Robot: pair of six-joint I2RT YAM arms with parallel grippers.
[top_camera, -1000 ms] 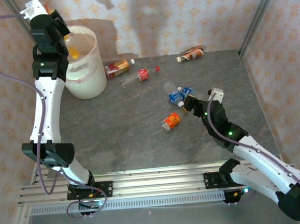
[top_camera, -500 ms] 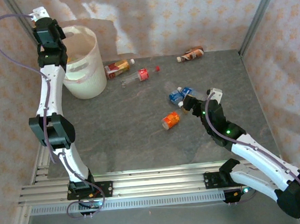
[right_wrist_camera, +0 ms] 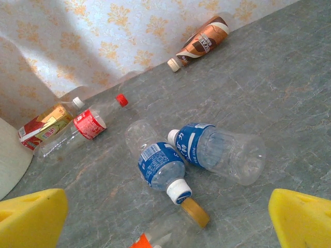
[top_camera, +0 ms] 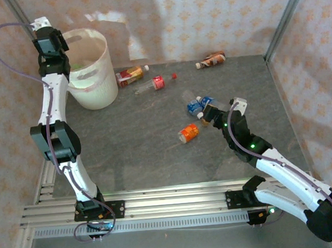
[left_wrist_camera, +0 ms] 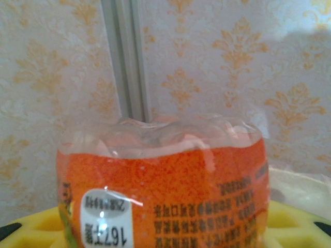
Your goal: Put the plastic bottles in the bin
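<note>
Left end effector (top_camera: 49, 46) pinching orange bottle (left_wrist_camera: 163, 191) by far-left bin (top_camera: 97, 94), right end effector (top_camera: 209, 115) spread wide near two blue bottles (right_wrist_camera: 159, 166)

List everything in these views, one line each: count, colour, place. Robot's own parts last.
bin: one, off-white, far left of the table.
held bottle: one, orange label, crushed, between the left gripper's yellow pads.
red-and-yellow-label bottle: one, lying just right of the bin.
red-label bottle: one, clear with a red cap, lying right of that one.
brown bottle: one, lying by the back wall.
blue-label bottles: two, clear, side by side just ahead of the right gripper.
orange-label bottle: one, lying mid-table, nearer than the blue pair.
table: one, grey.
left gripper: one, black, raised beside the bin's left side.
right gripper: one, open, low over the table.
</note>
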